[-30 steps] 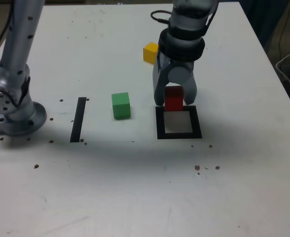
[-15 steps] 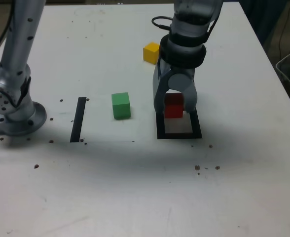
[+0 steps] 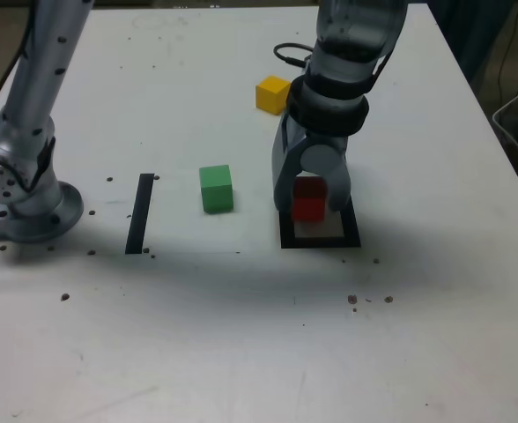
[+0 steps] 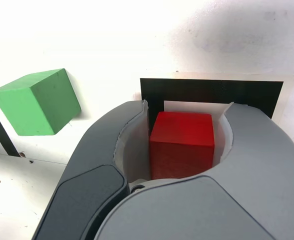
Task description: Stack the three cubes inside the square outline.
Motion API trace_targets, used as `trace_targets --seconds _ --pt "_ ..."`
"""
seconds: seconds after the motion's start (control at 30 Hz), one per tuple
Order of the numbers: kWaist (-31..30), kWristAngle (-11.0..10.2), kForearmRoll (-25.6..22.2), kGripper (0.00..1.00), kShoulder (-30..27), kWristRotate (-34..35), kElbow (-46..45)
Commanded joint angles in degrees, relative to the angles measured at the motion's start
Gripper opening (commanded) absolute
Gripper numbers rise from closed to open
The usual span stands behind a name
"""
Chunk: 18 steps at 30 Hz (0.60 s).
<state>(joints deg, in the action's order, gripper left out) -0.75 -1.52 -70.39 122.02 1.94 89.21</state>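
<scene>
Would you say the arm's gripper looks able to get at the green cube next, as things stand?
Probably yes, once it lets go: the gripper has the red cube between its jaws over the square outline. The green cube sits alone on open table, nothing above or against it.

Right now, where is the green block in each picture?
Exterior view: the green block sits mid-table, between the black tape strip and the square outline.
Wrist view: the green block shows beside the hand.
Shared landmark: the red block over the square outline.
</scene>
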Motion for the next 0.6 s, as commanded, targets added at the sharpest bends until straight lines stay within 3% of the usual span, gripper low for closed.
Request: trace_targets --seconds 0.0,0.33,0.57 --pt "-0.1 0.1 0.1 0.64 0.3 -0.1 0.4" --pt "-0.1 0.2 0.3 0.79 0.3 -0.5 0.4" --pt "-0.1 0.4 -0.6 0.98 -0.9 -0.6 -0.2"
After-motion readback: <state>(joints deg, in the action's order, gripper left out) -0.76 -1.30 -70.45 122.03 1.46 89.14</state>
